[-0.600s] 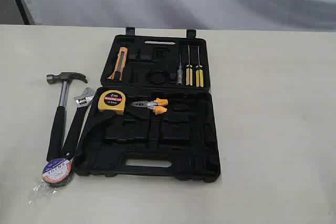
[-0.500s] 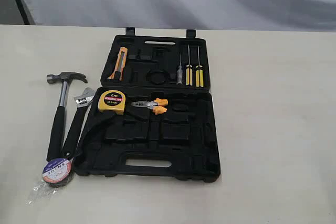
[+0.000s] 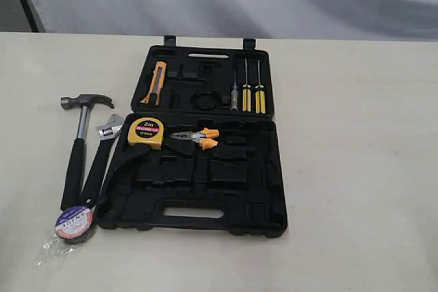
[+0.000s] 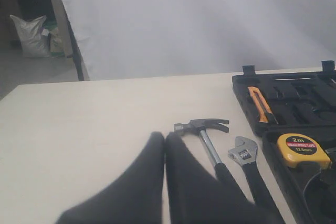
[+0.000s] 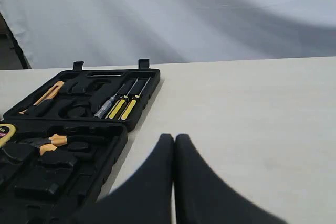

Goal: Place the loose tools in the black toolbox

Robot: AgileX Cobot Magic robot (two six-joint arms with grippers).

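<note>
The black toolbox (image 3: 226, 189) lies open on the table with both halves flat. Left of it lie the claw hammer (image 3: 77, 148) and the adjustable wrench (image 3: 101, 157), side by side. The black tape roll (image 3: 73, 224) with its white-purple label sits in clear wrap at their handle ends. Neither arm shows in the exterior view. My left gripper (image 4: 165, 137) is shut and empty, hovering short of the hammer (image 4: 205, 135) and wrench (image 4: 247, 161). My right gripper (image 5: 174, 139) is shut and empty over bare table beside the toolbox (image 5: 79, 153).
In the box sit a yellow tape measure (image 3: 146, 133), orange-handled pliers (image 3: 198, 137), an orange utility knife (image 3: 155, 83) and screwdrivers (image 3: 248, 90). A dark post (image 4: 65, 24) and white sack (image 4: 31, 35) stand beyond the table's far left edge.
</note>
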